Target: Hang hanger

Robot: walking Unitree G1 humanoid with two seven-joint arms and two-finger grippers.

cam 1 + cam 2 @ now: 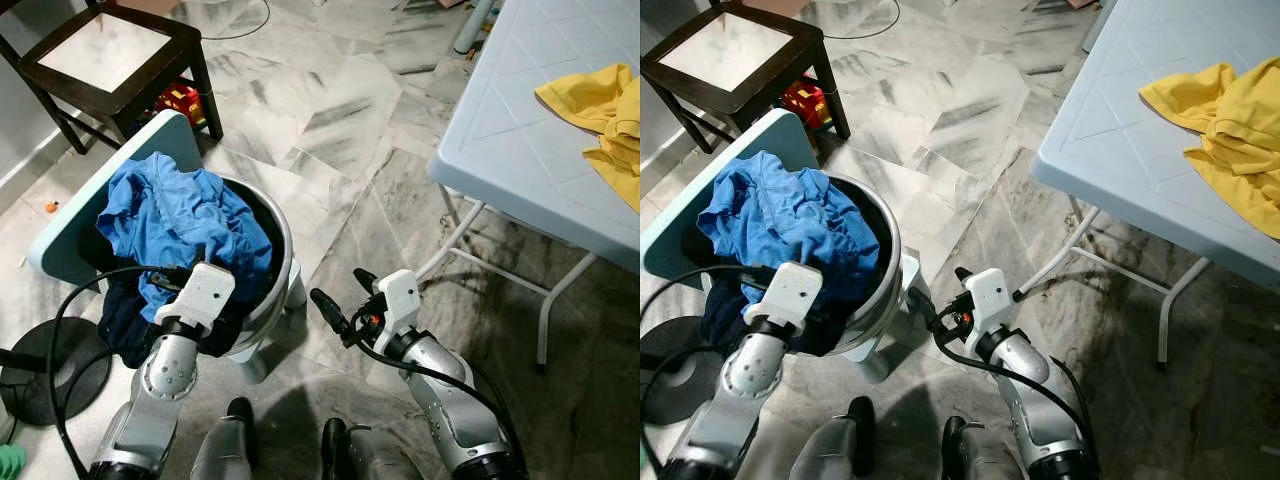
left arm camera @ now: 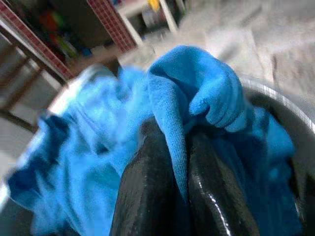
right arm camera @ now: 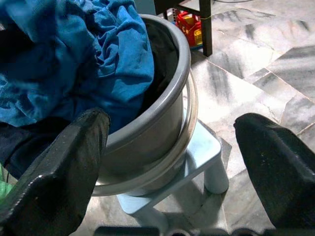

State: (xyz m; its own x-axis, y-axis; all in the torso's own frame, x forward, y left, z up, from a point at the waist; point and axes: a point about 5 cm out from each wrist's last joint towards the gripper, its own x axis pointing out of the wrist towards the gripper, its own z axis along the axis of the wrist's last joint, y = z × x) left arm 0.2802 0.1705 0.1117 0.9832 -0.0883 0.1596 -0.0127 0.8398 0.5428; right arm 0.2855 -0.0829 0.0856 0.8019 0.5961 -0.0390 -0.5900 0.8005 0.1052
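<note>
- Pinching a fold of the blue garment (image 2: 197,93), the left gripper (image 2: 184,162) reaches into the grey basin (image 3: 162,123) on the left.
- Right gripper (image 1: 338,300) hovers beside the basin, fingers (image 3: 275,162) spread wide, empty.
- Yellow cloth (image 1: 600,115) lies on the far-right folding table (image 1: 510,130).

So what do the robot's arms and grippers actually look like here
Both arms are silver metal with rounded joint housings and screw heads. Each wrist carries a white boxy module. Black cables loop from each wrist along the forearm. The left gripper and right gripper each have two long glossy black fingers. A small red-orange spot shows near the right wrist.
</note>
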